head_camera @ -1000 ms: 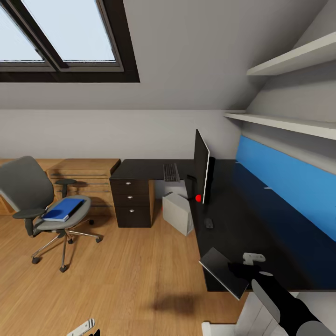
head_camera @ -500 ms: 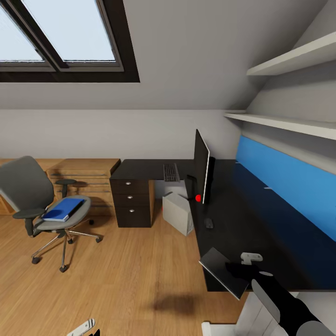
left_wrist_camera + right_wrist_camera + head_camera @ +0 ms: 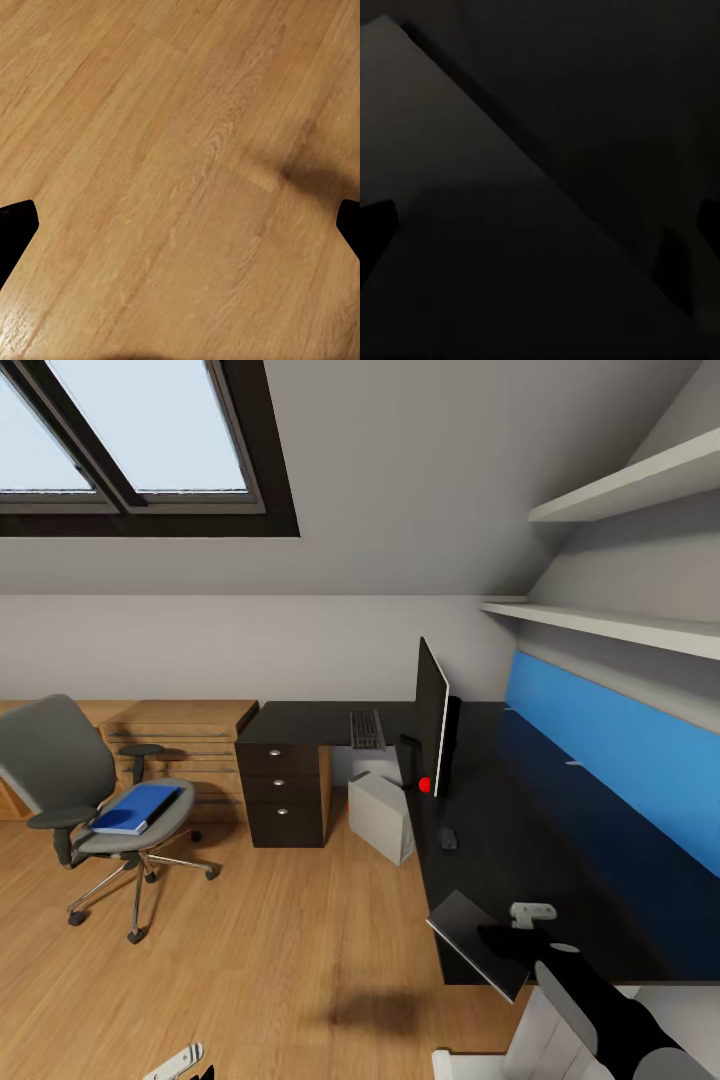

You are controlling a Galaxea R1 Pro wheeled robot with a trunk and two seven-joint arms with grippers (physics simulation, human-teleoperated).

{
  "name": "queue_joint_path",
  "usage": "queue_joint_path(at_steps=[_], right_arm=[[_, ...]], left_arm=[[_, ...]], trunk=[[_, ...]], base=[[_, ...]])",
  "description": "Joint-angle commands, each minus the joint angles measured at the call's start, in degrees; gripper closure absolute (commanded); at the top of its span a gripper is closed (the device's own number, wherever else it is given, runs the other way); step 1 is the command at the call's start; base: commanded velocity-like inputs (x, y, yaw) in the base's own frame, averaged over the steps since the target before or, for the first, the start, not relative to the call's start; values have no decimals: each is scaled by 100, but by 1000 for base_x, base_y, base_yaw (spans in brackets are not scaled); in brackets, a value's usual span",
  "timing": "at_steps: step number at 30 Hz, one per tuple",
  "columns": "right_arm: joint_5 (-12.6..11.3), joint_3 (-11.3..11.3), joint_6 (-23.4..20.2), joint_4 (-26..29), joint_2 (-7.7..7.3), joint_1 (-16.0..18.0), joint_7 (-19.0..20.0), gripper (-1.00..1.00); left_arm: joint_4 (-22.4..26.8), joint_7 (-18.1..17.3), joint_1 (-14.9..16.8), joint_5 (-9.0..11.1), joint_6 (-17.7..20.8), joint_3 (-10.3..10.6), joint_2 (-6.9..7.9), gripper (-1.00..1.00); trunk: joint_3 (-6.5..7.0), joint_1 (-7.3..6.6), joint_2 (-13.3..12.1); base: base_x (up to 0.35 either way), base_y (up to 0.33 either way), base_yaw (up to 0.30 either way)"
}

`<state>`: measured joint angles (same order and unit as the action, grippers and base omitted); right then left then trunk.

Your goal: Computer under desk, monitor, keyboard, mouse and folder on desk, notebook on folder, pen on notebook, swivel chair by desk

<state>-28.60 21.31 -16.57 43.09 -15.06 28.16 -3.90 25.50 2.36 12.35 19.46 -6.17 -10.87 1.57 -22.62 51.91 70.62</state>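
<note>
Looking down from my head camera, I am seeing my right gripper (image 3: pixel 503 937) reaching over the near front corner of the desk (image 3: pixel 560 830), right at the notebook (image 3: pixel 480 943), which is lying with one corner jutting past the desk edge; whether my fingers are clenched on it or released I cannot tell here. The mouse (image 3: pixel 448 838) is sitting farther along the front edge, and the monitor (image 3: pixel 433 715) is standing edge-on beyond it, near the inner corner of the L. The keyboard (image 3: pixel 367 729) is lying on the far wing of the desk, to the right of the dark drawer unit (image 3: pixel 283 793). The computer (image 3: pixel 381 817) is standing on the wooden floor (image 3: pixel 250 960) under the desk, beside those drawers. The swivel chair (image 3: pixel 85 810) is standing well apart from the desk, with the blue folder (image 3: pixel 137 807) lying on its seat. A blue wall panel (image 3: pixel 620 750) is running along the back edge of the desk.

In my left wrist view, I am hanging over bare floor planks (image 3: pixel 180 180), my two dark fingertips (image 3: pixel 15 225) spread wide with nothing between them.

In my right wrist view, everything is very dark: the notebook's flat cover (image 3: pixel 472 247) is lying close beneath me against the black desk top (image 3: pixel 622 90), and my fingertips (image 3: pixel 373 225) are showing at both sides; their grip I cannot tell.
</note>
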Motion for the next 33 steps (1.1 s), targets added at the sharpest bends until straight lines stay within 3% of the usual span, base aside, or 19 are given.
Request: queue_joint_path(at_steps=[1, 18, 25, 33], right_arm=[[-126, 67, -13, -8, -6, -4, -24, -100], [-125, 110, -13, -80, -8, -4, -23, -100], [-128, 103, -13, -81, -14, -4, -23, -100], [-128, 102, -13, -82, -20, -4, -23, -100]], left_arm=[[-1, 10, 4, 58, -16, 14, 1, -100], [7, 18, 4, 58, -16, 14, 1, -100], [7, 19, 4, 58, -16, 14, 1, -100], [8, 19, 4, 58, -16, 14, 1, -100]], trunk=[[-8, 1, 3], [-8, 1, 3], [-134, 154, 284], [-134, 154, 284]], base=[[0, 0, 0], [0, 0, 0], [0, 0, 0], [0, 0, 0]])
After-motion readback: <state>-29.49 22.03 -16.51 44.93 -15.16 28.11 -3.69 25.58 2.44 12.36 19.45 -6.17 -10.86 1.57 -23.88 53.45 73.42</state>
